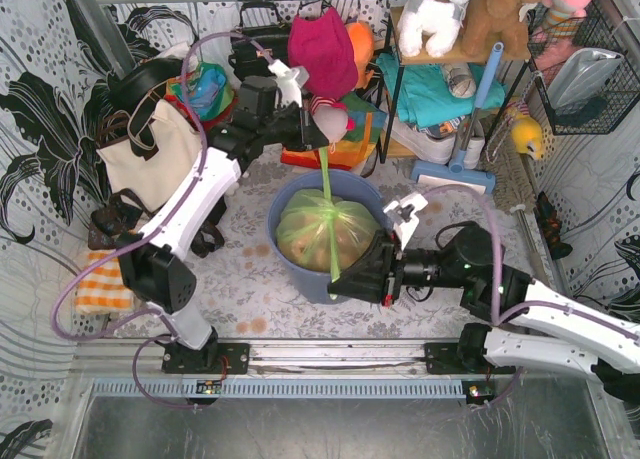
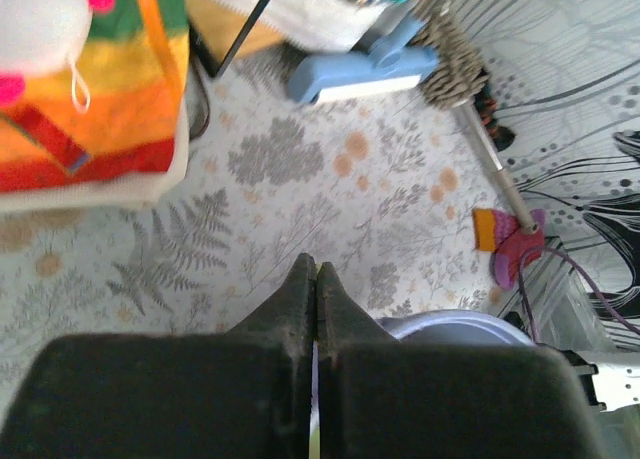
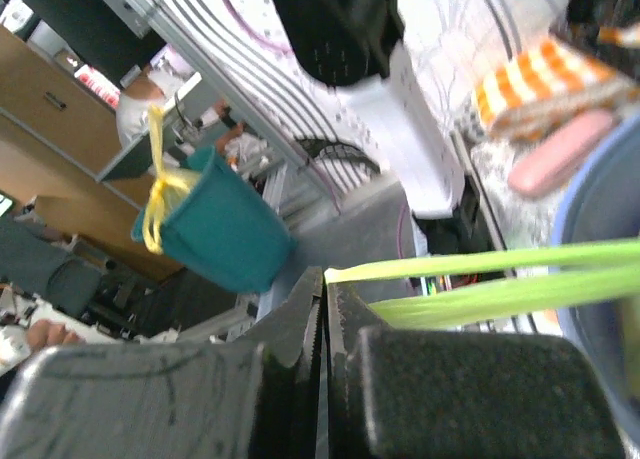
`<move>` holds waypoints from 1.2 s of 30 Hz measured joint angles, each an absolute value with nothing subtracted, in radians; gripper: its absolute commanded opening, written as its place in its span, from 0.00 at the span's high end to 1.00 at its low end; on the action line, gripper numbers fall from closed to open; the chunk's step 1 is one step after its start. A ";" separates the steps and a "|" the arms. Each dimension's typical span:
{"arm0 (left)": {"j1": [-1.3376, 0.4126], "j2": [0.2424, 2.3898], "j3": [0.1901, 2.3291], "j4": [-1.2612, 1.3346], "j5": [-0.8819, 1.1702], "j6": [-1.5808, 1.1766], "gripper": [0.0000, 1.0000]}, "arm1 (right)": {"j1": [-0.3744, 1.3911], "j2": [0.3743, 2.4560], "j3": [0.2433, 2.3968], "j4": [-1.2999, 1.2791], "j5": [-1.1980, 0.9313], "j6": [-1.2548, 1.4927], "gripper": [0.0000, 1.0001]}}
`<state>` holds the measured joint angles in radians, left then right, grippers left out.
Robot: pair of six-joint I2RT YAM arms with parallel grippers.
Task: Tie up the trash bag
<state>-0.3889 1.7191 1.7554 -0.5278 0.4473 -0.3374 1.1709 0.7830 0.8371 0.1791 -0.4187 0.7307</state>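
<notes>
lab booth: aluminium frame (image 1: pixel 340 358), backdrop cloth (image 1: pixel 40 109)

Trash bag (image 1: pixel 320 234) lower half hidden inside bin (image 1: pixel 283 257); its pulled ends buried between jaws.

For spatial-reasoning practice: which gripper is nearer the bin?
Right. The right gripper is at the near rim of the bin; the left gripper is past the far rim, holding a bag strand.
</notes>
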 measured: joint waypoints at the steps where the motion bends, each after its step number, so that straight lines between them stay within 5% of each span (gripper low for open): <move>1: -0.393 1.694 1.747 -0.512 0.447 -0.334 1.00 | 1.176 0.788 0.870 0.175 -0.397 0.714 1.00; 10: -0.535 1.426 1.668 -0.268 0.471 -0.285 1.00 | 1.196 0.906 1.128 0.120 -0.041 0.527 1.00; 21: -0.583 1.357 1.611 -0.136 0.570 -0.305 0.98 | 1.197 1.035 1.241 0.161 0.237 0.286 0.97; 25: -0.583 1.354 1.575 -0.105 0.586 -0.308 0.84 | 1.197 1.035 1.244 0.167 0.283 0.254 0.73; 28: -0.583 1.351 1.564 -0.098 0.588 -0.311 0.57 | 1.198 1.034 1.248 0.165 0.299 0.244 0.59; 30: -0.583 1.349 1.564 -0.098 0.585 -0.309 0.44 | 1.198 1.034 1.264 0.150 0.302 0.244 0.54; 36: -0.583 1.332 1.583 -0.122 0.553 -0.271 0.31 | 1.199 1.014 1.382 0.052 0.310 0.244 0.47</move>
